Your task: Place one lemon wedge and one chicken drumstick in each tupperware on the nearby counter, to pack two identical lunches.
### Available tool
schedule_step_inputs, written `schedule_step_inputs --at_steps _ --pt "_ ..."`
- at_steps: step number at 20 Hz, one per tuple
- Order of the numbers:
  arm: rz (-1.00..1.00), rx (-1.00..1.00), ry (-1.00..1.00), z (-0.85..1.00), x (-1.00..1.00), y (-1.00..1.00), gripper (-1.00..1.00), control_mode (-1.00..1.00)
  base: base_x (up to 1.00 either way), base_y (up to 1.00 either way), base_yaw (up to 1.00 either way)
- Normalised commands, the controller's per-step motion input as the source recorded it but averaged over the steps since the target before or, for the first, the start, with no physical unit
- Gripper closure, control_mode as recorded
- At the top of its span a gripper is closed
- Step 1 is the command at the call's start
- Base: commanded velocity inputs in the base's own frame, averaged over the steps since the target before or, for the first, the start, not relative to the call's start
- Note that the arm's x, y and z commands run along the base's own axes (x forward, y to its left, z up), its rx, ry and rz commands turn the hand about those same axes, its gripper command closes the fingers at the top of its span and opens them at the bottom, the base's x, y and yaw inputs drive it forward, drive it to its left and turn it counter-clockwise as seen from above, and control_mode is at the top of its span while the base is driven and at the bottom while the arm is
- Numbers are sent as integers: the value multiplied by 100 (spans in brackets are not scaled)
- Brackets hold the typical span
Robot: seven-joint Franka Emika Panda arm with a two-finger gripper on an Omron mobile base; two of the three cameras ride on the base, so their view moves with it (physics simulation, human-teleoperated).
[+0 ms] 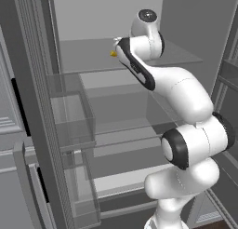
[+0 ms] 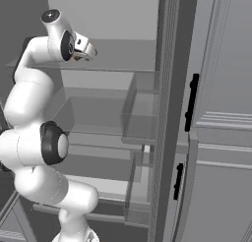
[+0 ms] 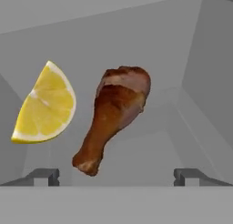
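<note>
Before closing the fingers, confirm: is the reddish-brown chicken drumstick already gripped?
No: the reddish-brown chicken drumstick lies ahead of the open fingers, beside the yellow lemon wedge, touching neither tip.

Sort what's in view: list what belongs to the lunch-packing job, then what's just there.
Belongs to the job:
- lemon wedge
- chicken drumstick
- gripper, open, pointed at both

Just there:
- fridge shelf the food lies on
- clear door bins
- cabinet handle
</note>
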Motion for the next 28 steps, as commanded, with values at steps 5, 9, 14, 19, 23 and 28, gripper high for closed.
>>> schedule_step_inputs --at_steps 5,9,14,19,23,28 --pt "-8 0 5 -25 63 0 -100 -100 0 0 0" --pt "-9 0 6 -7 72 11 -100 -100 0 0 0" --pt "-9 0 9 -16 63 8 -100 -100 0 0 0" --pt "-19 0 15 -47 4 -13 100 -100 0 0 0" --pt "-19 0 16 -68 0 -21 100 -100 0 0 0" --pt "-10 0 8 -55 3 -6 100 -100 0 0 0"
